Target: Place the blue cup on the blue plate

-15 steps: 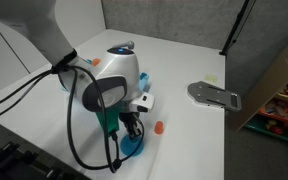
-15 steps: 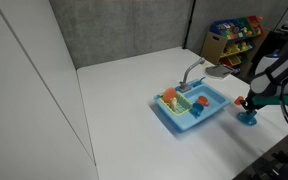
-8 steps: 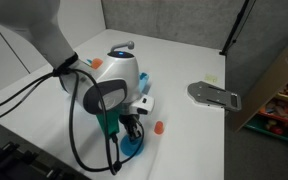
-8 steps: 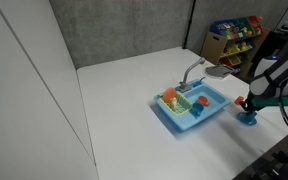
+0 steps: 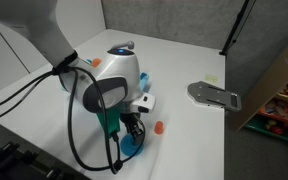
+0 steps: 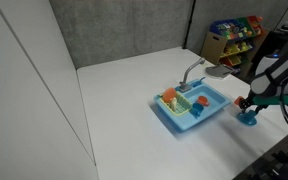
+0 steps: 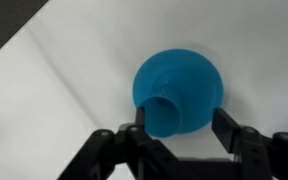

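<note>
**Cup over plate, release under way**

In the wrist view the pincer [image 7: 179, 128] is opening around the blue cup [image 7: 169, 114], one jaw on each side of it. Directly beyond lies the blue plate [image 7: 189, 75], on the white surface [image 7: 64, 80]. The cup overlaps the plate's near part rather than its middle. Whether it touches the plate cannot be told.

The main risk, as I judge it, is letting go too high or off-centre, so the light cup tips and rolls off the rim. A slanted retreat could also drag the cup or nudge the plate. Further off, the orange cup [image 5: 159, 127] sits near, and the toy sink [image 6: 184, 122] stands well apart.
</note>
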You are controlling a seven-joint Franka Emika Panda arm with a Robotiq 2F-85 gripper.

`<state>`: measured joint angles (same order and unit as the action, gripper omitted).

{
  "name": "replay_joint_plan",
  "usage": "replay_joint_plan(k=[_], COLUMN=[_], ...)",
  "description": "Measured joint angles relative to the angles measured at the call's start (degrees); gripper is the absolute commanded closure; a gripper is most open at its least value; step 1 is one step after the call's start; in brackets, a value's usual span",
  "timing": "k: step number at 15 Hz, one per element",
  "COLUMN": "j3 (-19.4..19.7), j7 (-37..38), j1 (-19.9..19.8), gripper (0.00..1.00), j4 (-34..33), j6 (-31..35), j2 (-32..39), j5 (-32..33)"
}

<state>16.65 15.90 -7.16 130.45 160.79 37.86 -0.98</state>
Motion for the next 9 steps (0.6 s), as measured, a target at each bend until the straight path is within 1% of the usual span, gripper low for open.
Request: replay_joint_plan(k=[4,9], j3=[1.97,2.31], j7=[0.0,-0.41], j1=[2.09,2.96], gripper=[0.0,0.0], j4=[0.25,0.34], j6=[-1.3,-5.32], j2=[-2.35,-5.88], j5=[0.09,0.82])
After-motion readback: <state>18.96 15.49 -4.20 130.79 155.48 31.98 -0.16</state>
